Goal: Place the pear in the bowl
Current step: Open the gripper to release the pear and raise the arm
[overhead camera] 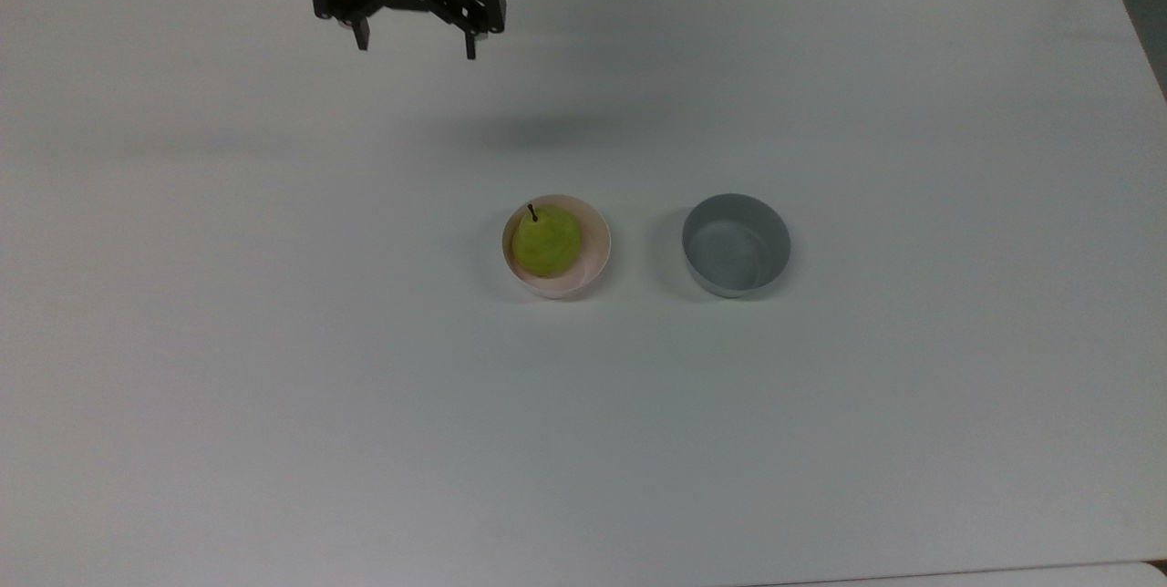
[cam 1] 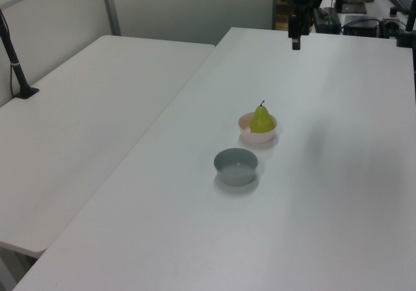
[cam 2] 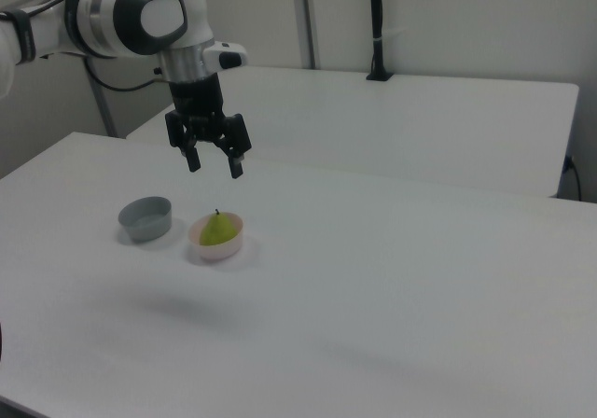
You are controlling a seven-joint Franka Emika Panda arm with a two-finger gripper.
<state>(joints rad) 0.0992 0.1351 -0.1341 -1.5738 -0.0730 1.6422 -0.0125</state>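
The pear (overhead camera: 545, 242) sat upright inside the pink bowl (overhead camera: 596, 252) on the table (overhead camera: 273, 386). The gripper (overhead camera: 415, 42) hung high above with its jaws open and empty. Retreating cleanly meant keeping clear of both that bowl and the grey bowl (overhead camera: 737, 245).

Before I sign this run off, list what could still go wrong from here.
Little, I think. The small yellow-green pear stands upright with its stem up in the pale pink round bowl, leaning toward one side of it in the top view, so a knock to the white table might tip it. The open pincer hangs high above the bowl in the right view; a low sweep could clip the pear's stem or the empty grey round bowl.
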